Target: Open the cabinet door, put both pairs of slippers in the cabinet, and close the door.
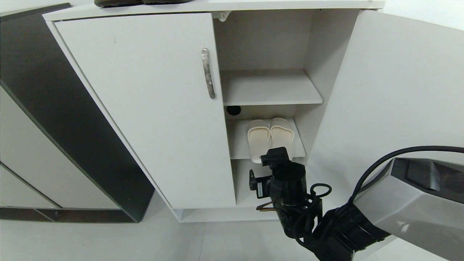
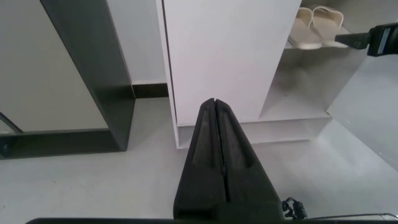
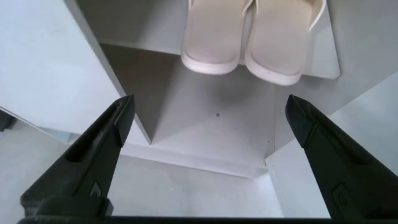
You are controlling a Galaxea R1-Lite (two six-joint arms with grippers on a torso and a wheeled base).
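Observation:
A cream pair of slippers (image 1: 270, 137) lies side by side on the middle shelf of the white cabinet (image 1: 268, 90), toes pointing inward. The cabinet's right door (image 1: 395, 94) is swung wide open and its left door (image 1: 145, 108) is closed. My right gripper (image 1: 277, 155) hovers just in front of that shelf's edge. It is open and empty, with the slippers (image 3: 249, 37) a little beyond its fingers (image 3: 99, 155). My left gripper (image 2: 214, 109) is shut on nothing, low over the floor before the closed door. The slippers (image 2: 317, 25) and my right gripper (image 2: 373, 38) show far off there.
Dark flat things (image 1: 141, 2) lie on the cabinet top, cut off by the view's edge. A metal handle (image 1: 207, 74) is on the closed door. A dark grey and white unit (image 1: 54, 119) stands left of the cabinet. The upper shelf (image 1: 270, 88) and bottom compartment (image 3: 211, 124) are bare.

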